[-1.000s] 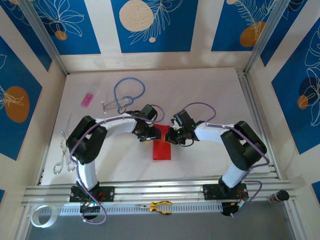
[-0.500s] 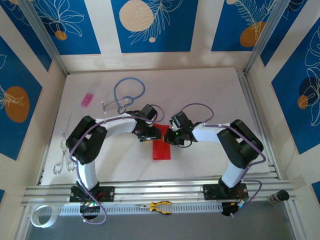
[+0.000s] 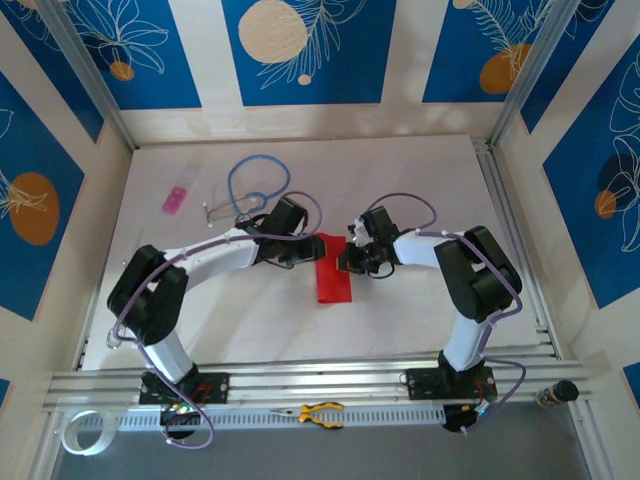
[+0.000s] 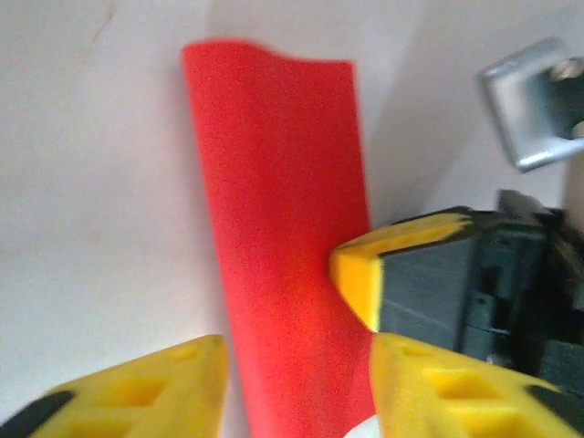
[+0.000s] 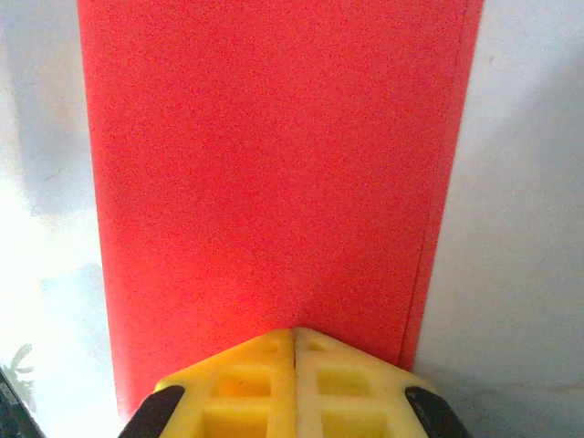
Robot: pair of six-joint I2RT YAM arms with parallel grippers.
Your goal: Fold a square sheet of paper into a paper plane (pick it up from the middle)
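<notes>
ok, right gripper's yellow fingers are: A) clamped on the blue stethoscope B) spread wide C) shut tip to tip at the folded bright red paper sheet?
C: the right gripper has its tips touching, no gap, at the folded bright red paper sheet.

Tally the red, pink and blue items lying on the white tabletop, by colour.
Red: 1, folded paper sheet
Pink: 1, small rectangular item
Blue: 1, stethoscope
Total: 3

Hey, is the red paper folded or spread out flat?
Folded: the paper is a narrow strip, not a square, with a second layer's edge along one side.
</notes>
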